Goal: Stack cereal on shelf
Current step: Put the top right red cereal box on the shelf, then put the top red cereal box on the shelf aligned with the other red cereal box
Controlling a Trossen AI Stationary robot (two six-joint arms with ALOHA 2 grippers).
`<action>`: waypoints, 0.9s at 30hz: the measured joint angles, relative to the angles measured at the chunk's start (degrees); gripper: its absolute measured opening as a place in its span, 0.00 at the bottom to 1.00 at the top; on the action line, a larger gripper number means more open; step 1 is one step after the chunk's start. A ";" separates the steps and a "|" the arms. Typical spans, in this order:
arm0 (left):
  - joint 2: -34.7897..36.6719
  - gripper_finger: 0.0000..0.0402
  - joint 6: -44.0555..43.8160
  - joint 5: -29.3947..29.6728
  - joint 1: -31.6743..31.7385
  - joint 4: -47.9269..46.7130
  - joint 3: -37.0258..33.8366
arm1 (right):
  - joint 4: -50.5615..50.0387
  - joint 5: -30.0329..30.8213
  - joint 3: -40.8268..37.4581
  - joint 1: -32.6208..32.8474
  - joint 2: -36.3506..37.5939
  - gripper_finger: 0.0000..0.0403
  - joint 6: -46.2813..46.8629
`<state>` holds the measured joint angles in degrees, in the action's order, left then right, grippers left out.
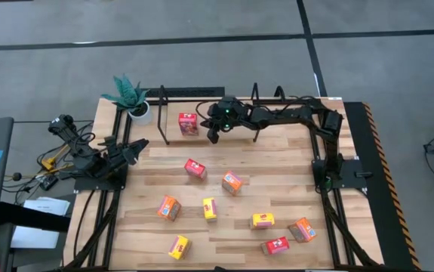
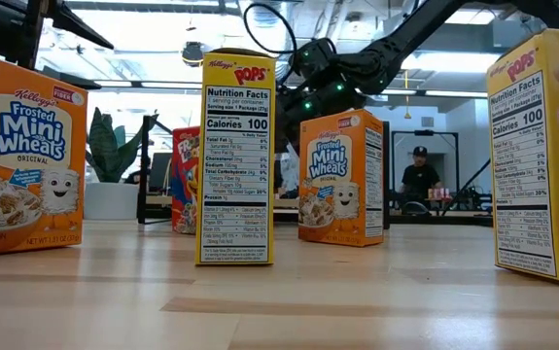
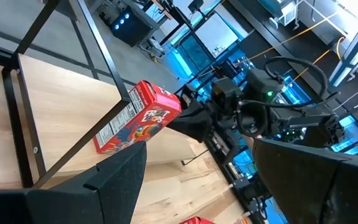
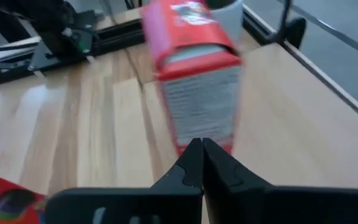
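Note:
One red cereal box (image 1: 189, 123) stands upright on the shelf (image 1: 162, 113), the black rod rack at the table's far edge; it also shows in the left wrist view (image 3: 138, 118) and, blurred, in the right wrist view (image 4: 194, 68). My right gripper (image 1: 213, 130) (image 4: 200, 149) is shut, level with the box and just to its right, tips pointing at its narrow side. My left gripper (image 1: 136, 145) (image 3: 197, 186) is open near the table's left edge, holding nothing. Several red, orange and yellow boxes stand loose on the table nearer me, such as a red one (image 1: 195, 168). My right gripper points its shut fingertips (image 3: 188, 121) at the lower part of the red box's narrow side (image 4: 197, 124), level, from the table's right. Whether the tips touch the box or stop just short, I cannot tell. The box stands upright on the shelf.
A white potted plant (image 1: 131, 102) stands at the shelf's left end. Loose boxes fill the table's middle and near half: an orange one (image 1: 232, 182), a yellow one (image 1: 210, 208), and tall ones in the low view (image 2: 238, 156). A person (image 2: 420, 175) is far behind the table.

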<state>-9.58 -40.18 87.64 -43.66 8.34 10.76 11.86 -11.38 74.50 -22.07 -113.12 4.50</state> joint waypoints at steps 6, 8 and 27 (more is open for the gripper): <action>0.00 0.71 -0.03 0.02 0.00 0.00 0.00 | 2.02 1.46 0.00 -0.24 -0.02 0.08 0.01; 0.00 0.71 -0.04 0.00 -0.02 0.00 0.00 | 2.70 1.60 0.00 -0.30 -0.05 0.08 0.17; 0.00 0.71 -0.15 0.00 0.00 0.04 0.00 | -10.40 0.85 7.91 -0.47 -1.74 0.11 -0.64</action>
<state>-9.58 -40.34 87.64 -43.66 8.37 10.76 1.46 -10.53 82.41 -22.54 -114.86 3.86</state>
